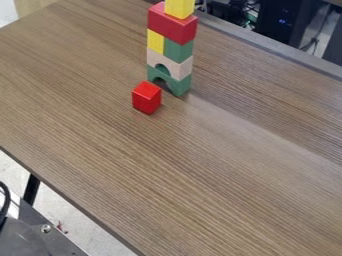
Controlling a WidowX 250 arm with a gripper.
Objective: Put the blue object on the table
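The wood-grain table (180,165) spans most of the camera view. At its upper middle stands a block tower. A green arch (180,86) is the base, with a pale arch (175,66) on it. Above these, a yellow block (155,41) and a green block (178,51) sit side by side. A long red block (172,25) lies across them, and a yellow block (179,7) on top is cut by the view's upper edge.
A separate red block (146,98) stands on the table just in front of the tower, to its left. Grey and black hardware (33,237) is at the lower left, beyond the table's edge. Dark equipment and cables lie behind the far edge at the upper right.
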